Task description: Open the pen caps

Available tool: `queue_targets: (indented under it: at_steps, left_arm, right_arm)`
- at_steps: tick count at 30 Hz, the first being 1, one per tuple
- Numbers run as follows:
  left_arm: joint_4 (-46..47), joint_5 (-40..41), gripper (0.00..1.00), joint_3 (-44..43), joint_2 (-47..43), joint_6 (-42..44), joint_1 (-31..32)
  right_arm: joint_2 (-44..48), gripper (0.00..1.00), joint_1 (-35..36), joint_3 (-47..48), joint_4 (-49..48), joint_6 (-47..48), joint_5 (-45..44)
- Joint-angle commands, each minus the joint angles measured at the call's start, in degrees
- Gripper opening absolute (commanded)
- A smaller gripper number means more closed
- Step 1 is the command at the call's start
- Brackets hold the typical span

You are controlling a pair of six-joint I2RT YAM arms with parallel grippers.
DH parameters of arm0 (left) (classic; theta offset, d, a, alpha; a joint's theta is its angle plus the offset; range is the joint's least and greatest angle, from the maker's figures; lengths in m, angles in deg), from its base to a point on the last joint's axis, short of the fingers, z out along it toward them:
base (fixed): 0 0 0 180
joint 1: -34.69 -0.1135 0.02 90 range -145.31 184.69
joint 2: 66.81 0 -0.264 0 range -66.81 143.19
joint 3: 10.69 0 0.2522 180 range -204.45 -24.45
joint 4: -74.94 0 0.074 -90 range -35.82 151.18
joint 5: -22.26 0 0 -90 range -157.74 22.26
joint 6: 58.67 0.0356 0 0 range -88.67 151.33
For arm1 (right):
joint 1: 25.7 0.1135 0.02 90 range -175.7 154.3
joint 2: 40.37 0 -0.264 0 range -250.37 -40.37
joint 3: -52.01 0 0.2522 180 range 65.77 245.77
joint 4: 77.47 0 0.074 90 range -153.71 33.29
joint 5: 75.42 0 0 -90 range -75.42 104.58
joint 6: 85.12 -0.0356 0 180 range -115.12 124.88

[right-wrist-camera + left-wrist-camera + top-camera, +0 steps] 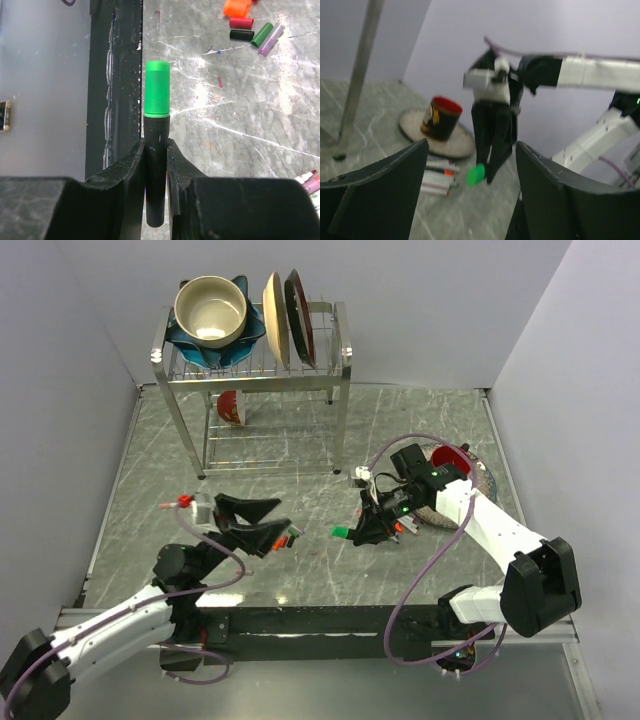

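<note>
- Step in hand, as I judge it: uncapping one pen, with the left arm placed to take the cap
- The right gripper [156,145] pinches a black pen [155,192] by its barrel, in front of the dish rack [255,370] and off its right end, lifted off the table [320,495]
- The green cap [157,87] is on that pen and sticks out past the fingertips, pointing toward the left arm
- The left gripper [278,518] is spread wide with nothing between its fingers; it sits in front of the rack's left half, facing the green cap but apart from it
- The next move calls for bringing those spread fingers around the cap alone, not the barrel, closing firmly, then pulling straight along the pen while the right side holds; a crooked pull could twist the pen in its pinch
- Loose caps [241,22] in orange, red, black, green and lilac lie together on the table in front of the rack, near the left gripper's tips, so some pens look done
- Other pens [437,177] lie off the rack's right front corner, just beside a woven mat [465,145]
- Containers: a cream bowl [210,312] on top of the rack rests in a blue dish [252,330] and shows nothing inside; plates [285,315] stand on edge beside it; a red-lined cup [440,117] stands on the mat, and I cannot tell whether anything is in it
</note>
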Motion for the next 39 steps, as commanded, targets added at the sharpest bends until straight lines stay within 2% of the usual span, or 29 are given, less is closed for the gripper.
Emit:
queue_targets:
  at_steps: [1, 4, 7, 9, 11, 14, 16, 19, 23, 26, 30, 39]
  left_arm:
    - [9.50, -9.38, 0.80, 1.45, 7.09, -3.97, -0.02]
    - [8.20, -11.50, 0.83, -1.26, 13.51, -4.24, 0.33]
    - [2.94, -11.24, 0.84, -4.87, 18.61, -4.76, 1.55]
    - [-2.76, -10.71, 0.84, -8.89, 21.25, -4.33, 2.08]
    - [-14.44, -11.15, 0.84, -12.07, 22.75, -2.93, 2.79]
    - [-31.14, -10.81, 0.83, -19.35, 21.53, 3.56, 4.10]
    - [-40.96, -9.40, 0.84, -21.74, 19.95, 11.12, 6.20]
    - [-46.90, -7.90, 0.85, -25.17, 19.07, 21.66, 9.54]
    - [-47.89, -9.30, 0.83, -27.46, 21.69, 33.35, 12.89]
    - [-44.74, -11.84, 0.80, -27.90, 24.60, 37.50, 13.16]
    - [-40.60, -17.38, 0.77, -28.69, 26.80, 39.35, 13.51]
    - [-38.31, -18.97, 0.70, -31.42, 31.98, 41.11, 14.04]
  right_arm:
    - [0.25, 0.00, -0.28, 0.30, -1.88, -1.08, 0.84]
    - [0.69, 0.00, -0.28, 0.47, -1.97, -0.82, -0.03]
    - [1.83, 0.00, -0.28, -0.05, -3.20, -1.52, -1.79]
    - [2.53, 0.00, -0.10, -0.32, -4.08, -1.70, -5.30]
    - [3.94, 0.00, 0.60, -0.32, -4.43, -1.17, -11.07]
    - [6.57, 0.00, 1.30, -0.67, -4.08, 1.81, -18.99]
    - [7.89, 0.00, 1.74, -0.84, -3.38, 4.44, -21.30]
    - [8.16, 0.00, 3.06, 0.64, 0.21, 8.31, -21.93]
    - [9.04, 0.00, 3.32, 1.62, 4.44, 12.88, -17.80]
    - [10.00, 0.00, 3.94, 0.83, 6.37, 16.22, -13.85]
    - [9.92, 0.00, 5.60, -0.23, 7.34, 19.04, -12.17]
    - [10.62, 0.00, 7.98, -2.07, 5.24, 18.87, -12.69]
